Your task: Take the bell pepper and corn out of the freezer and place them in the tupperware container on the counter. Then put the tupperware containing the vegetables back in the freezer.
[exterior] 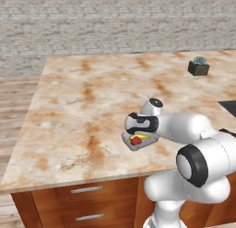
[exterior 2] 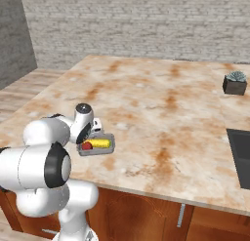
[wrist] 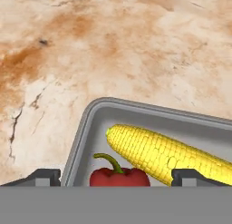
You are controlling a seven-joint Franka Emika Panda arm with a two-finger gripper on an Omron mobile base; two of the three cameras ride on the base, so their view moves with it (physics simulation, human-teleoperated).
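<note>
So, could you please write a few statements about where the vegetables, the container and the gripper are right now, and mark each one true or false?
1. The corn lies inside the tupperware container. True.
2. The bell pepper sits on the bare counter, outside the container. False: it is in the container, beside the corn.
3. The gripper is open, its fingertips apart above the container. True.
4. The gripper is holding the corn. False: nothing is gripped.
5. A small dark plant pot stands far from the container on the counter. True.
</note>
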